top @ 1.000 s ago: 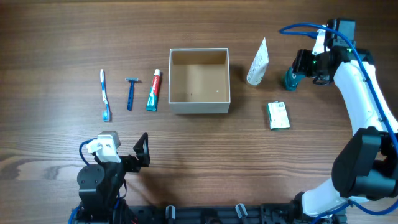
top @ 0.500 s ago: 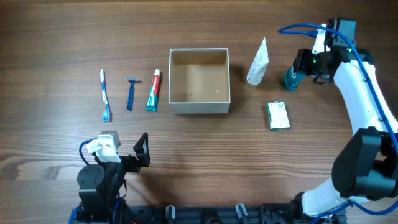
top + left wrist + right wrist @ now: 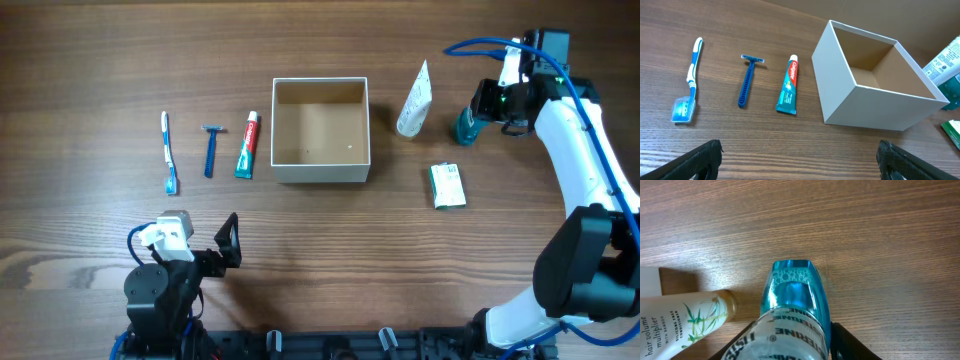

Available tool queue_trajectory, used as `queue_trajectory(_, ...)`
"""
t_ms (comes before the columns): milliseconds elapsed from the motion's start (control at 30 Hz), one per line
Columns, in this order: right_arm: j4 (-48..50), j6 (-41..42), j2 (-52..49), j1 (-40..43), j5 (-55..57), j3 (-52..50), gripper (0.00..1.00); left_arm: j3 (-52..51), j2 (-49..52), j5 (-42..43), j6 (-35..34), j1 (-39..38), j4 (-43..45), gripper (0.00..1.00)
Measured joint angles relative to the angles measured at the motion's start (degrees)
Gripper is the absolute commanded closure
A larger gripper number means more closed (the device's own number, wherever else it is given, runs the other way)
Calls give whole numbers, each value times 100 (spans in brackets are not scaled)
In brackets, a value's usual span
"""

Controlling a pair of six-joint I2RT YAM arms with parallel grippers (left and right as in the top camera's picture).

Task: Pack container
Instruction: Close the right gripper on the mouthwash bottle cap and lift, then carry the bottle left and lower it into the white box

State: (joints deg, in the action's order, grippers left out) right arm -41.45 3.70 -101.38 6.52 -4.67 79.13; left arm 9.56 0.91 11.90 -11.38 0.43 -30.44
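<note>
Container (image 3: 320,171) open-topped; right claw (image 3: 792,347), tips in view, clamps bottle (image 3: 792,292).

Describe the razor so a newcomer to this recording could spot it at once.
Start at the white-walled container mid-table and look left, where three slim items lie in a row. The razor is the middle one, between the toothbrush and toothpaste: all blue, with a short crossbar head.

You've got 3 in a row — toothbrush (image 3: 168,152), razor (image 3: 211,150), toothpaste (image 3: 247,146) — plus a white tube (image 3: 414,100), teal bottle (image 3: 465,126) and green-and-white packet (image 3: 447,185).
</note>
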Motion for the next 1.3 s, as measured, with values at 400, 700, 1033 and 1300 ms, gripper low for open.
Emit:
queue_trajectory(400,-94,11,0,0,177,42,71,0,0,-2,0,0,2,0)
queue_trajectory(700,-984,142,9,0,179,396,89,0,0,0,0,0,2,0)
queue_trajectory(1033,-2247,442,1106,-319,223,1714,96,0,0,0,0,0,2,0)
queue_trajectory(1300,-2667,538,2153,-1128,256,2461,96,0,0,0,0,0,0,0)
